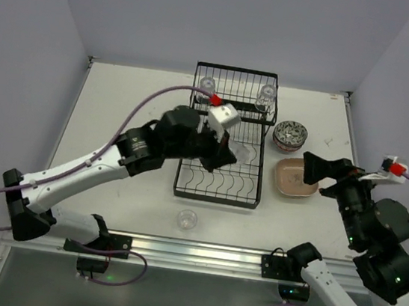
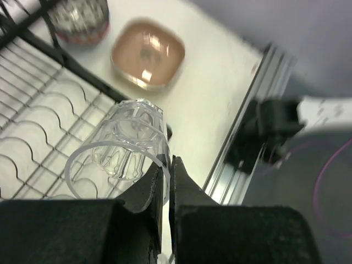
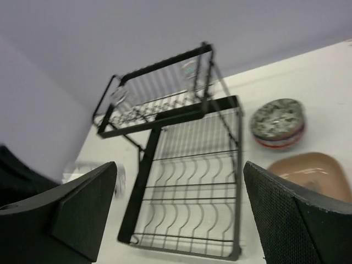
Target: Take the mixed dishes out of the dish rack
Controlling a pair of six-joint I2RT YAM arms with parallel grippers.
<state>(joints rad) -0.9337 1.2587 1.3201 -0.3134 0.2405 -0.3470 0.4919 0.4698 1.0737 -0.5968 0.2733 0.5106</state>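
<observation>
Glass is light, hard, slippery and easy to break. Left tool pinches its thin rim over the dish rack, mid tabletop. Right tool gapes wide, empty.

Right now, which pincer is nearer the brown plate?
Right. The right pincer hovers open beside the brown plate; the left pincer is over the dish rack, gripping a glass.

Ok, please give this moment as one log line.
left gripper: shut on clear glass, over dish rack | right gripper: open, empty | on table: brown plate, bowl stack
</observation>
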